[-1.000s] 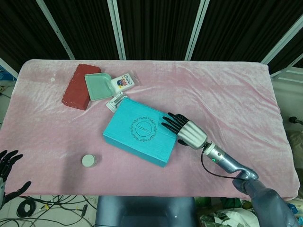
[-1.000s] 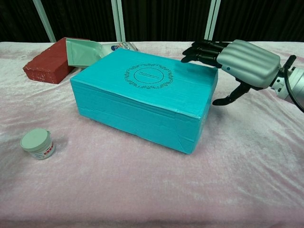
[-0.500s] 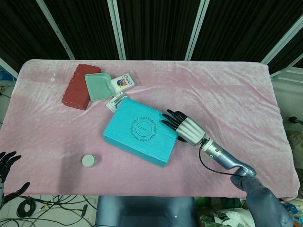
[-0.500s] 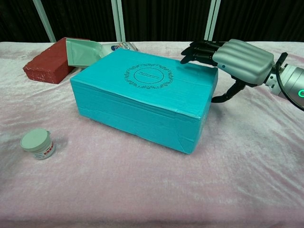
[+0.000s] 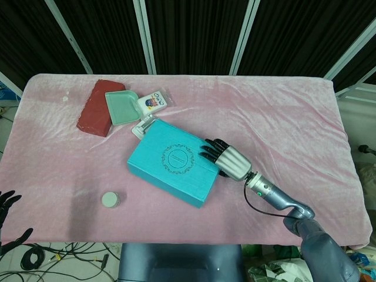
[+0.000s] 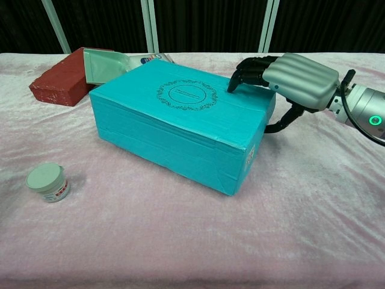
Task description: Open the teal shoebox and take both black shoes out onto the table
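**Right hand on the shoebox lid edge, lots of ways this slips**

The teal shoebox (image 6: 180, 129) sits closed near the middle of the pink tabletop (image 5: 282, 117), turned at an angle, lid on. No black shoes visible, so presumably they're inside. The right hand (image 6: 289, 75) is at the box's right end with its dark fingers (image 6: 246, 72) curled down over the top edge of the lid and the thumb tucked down beside the end wall. It isn't holding anything, fingers are partly apart and just resting on or hooking the lid. I can't tell if the thumb actually touches the box.

The left hand (image 5: 7, 205) is way off at the lower left edge of the head view, open, nothing in it, well apart from everything.

What worries me:

- Only one hand is on the box. If it pulls up on the lid, I'd guess the whole box lifts or skids on the soft cloth, since nothing pins the base.
- Fingertips on a smooth lid can easily slide off instead of catching the lip.
- A shove toward the far left could push the box into the clutter touching its far corner: small white packet (image 5: 143, 126), green tray (image 5: 121, 107), red brick (image 5: 97, 108).
- The little white jar (image 6: 47, 182) is near the front but probably safe.
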{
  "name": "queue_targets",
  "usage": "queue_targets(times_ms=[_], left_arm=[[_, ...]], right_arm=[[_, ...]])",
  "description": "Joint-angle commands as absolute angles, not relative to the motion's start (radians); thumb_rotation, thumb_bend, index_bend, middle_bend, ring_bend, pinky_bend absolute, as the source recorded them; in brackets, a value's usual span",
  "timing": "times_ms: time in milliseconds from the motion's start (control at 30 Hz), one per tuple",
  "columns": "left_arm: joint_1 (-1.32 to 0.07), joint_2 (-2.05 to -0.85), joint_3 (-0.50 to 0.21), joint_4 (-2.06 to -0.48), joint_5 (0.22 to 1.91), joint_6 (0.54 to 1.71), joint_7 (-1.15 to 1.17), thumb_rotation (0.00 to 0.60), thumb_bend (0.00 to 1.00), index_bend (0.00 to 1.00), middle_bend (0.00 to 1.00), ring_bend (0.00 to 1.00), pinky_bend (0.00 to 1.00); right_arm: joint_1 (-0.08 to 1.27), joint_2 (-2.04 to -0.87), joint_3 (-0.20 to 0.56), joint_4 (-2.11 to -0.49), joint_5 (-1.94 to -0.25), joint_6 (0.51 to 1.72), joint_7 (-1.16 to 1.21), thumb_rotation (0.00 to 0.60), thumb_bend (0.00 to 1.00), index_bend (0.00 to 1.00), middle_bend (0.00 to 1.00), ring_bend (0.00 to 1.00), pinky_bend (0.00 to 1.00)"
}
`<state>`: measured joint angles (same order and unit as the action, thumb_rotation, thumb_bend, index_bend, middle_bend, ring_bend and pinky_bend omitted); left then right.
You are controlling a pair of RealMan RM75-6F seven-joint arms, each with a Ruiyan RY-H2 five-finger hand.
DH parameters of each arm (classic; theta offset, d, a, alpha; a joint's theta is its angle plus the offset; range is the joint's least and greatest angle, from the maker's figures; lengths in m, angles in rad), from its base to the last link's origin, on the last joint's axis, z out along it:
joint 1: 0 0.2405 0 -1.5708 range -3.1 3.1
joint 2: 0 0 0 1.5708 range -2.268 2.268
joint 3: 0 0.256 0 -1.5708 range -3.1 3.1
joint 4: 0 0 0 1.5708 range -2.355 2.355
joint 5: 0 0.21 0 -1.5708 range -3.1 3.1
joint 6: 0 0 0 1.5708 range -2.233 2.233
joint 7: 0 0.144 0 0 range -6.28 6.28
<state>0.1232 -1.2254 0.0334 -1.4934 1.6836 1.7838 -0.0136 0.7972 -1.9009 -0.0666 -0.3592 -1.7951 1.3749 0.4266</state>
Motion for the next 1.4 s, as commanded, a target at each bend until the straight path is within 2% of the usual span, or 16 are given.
queue_targets(times_ms=[33,267,467,567,900,1400], left_arm=[[0.126,-1.225,0.033,-1.492,1.684,1.788,-0.015,0.600,0.00,0.22,0.16,0.10,0.16],[0.126,-1.226,0.031,-1.497,1.694,1.794,-0.011,0.600,0.00,0.22,0.16,0.10,0.15],[0.123,-1.225,0.030,-1.505,1.700,1.792,-0.006,0.600,0.00,0.22,0.16,0.10,0.15],[0.122,-1.224,0.029,-1.507,1.701,1.791,-0.004,0.600,0.00,0.22,0.16,0.10,0.15],[0.122,-1.223,0.029,-1.516,1.704,1.789,-0.002,0.600,0.00,0.22,0.15,0.10,0.15],[0.111,-1.218,0.028,-1.545,1.711,1.772,0.013,0.600,0.00,0.21,0.14,0.10,0.14]], right_arm=[[0.794,-1.901,-0.068,-0.362,-1.790,1.382,0.439,0.600,0.16,0.43,0.38,0.19,0.23],[0.787,-1.878,-0.065,-0.392,-1.775,1.411,0.477,0.600,0.33,0.45,0.40,0.23,0.25],[0.782,-1.848,-0.060,-0.440,-1.759,1.418,0.509,0.600,0.53,0.45,0.41,0.25,0.26],[0.780,-1.834,-0.055,-0.466,-1.749,1.415,0.522,0.600,0.57,0.45,0.41,0.26,0.26],[0.768,-1.769,-0.023,-0.618,-1.682,1.339,0.621,0.600,0.65,0.45,0.41,0.27,0.26],[0.817,-1.476,-0.002,-1.089,-1.556,1.005,0.890,0.600,0.72,0.45,0.40,0.27,0.26]])
